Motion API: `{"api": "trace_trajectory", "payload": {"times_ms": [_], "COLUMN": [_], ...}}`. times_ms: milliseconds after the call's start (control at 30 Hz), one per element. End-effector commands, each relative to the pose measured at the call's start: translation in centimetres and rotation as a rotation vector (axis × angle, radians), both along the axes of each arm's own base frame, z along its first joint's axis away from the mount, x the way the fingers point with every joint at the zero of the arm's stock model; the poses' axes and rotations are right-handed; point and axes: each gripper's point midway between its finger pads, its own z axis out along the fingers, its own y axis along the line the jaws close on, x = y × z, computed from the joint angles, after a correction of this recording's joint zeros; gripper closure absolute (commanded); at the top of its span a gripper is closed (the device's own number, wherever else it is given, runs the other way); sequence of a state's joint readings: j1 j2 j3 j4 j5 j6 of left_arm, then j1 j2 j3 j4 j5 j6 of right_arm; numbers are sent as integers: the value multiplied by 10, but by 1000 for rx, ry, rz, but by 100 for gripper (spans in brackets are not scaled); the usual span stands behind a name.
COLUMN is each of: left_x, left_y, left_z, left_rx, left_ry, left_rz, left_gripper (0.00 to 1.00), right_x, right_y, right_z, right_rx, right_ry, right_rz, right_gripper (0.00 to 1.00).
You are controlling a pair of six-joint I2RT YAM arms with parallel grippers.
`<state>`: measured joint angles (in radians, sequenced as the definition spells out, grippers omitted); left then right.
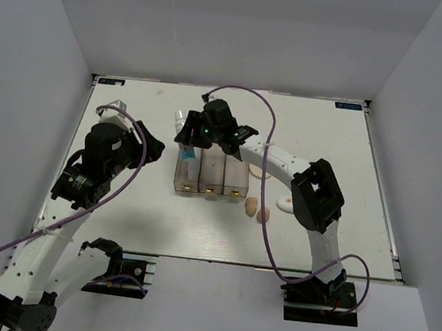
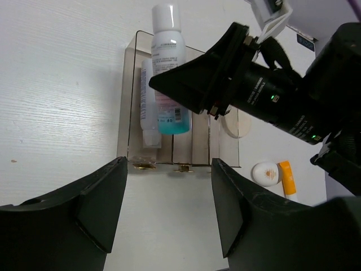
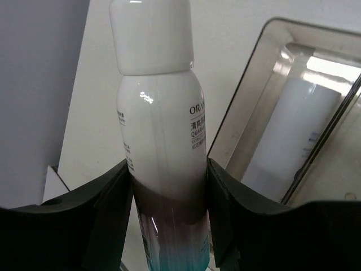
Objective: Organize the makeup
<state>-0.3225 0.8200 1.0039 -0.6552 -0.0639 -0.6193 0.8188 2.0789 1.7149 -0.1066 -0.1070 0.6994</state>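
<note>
My right gripper (image 3: 169, 169) is shut on the white bottle (image 3: 161, 107), gripping its lower body just above the blue end. In the top view the right gripper (image 1: 189, 139) holds this bottle (image 1: 180, 119) tilted over the far end of the left clear bin (image 1: 185, 179). A white tube (image 2: 149, 107) lies inside that bin. My left gripper (image 2: 169, 209) hangs open and empty over bare table, short of the bins' near ends; in the top view the left gripper (image 1: 156, 149) is left of the bins. Two tan sponges (image 1: 256, 209), a white compact (image 2: 265, 173) and an orange tube (image 2: 288, 178) lie right of the bins.
Three clear narrow bins (image 1: 212, 176) stand side by side at mid table. A cream round puff (image 2: 232, 125) lies just right of them, partly hidden by the right arm (image 1: 285, 165). White walls close in the table on three sides.
</note>
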Motion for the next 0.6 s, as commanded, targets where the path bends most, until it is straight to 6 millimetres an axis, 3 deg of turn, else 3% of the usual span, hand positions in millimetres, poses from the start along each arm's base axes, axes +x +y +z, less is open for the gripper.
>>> {"api": "trace_trajectory", "payload": {"times_ms": [0, 133, 267, 367, 533, 567], "left_x": [0, 3, 6, 7, 6, 6], "left_y": [3, 1, -2, -3, -3, -3], "left_z": [10, 7, 5, 3, 1, 1], "left_rx": [-12, -15, -10, -11, -15, -14], "left_ry": [-22, -16, -9, -4, -2, -3], "left_rz": [19, 11, 2, 0, -2, -2], "left_gripper": [29, 29, 29, 29, 29, 29], "right_x": [5, 1, 0, 0, -2, -2], "right_y": [-4, -7, -10, -12, -10, -9], "right_z": [-1, -14, -25, -32, -36, -38], "right_rx": [39, 22, 5, -5, -6, -9], "right_ry": [58, 84, 90, 88, 74, 71], "right_rz": [-70, -81, -81, -69, -44, -44], "right_gripper": [100, 99, 90, 72, 56, 49]}}
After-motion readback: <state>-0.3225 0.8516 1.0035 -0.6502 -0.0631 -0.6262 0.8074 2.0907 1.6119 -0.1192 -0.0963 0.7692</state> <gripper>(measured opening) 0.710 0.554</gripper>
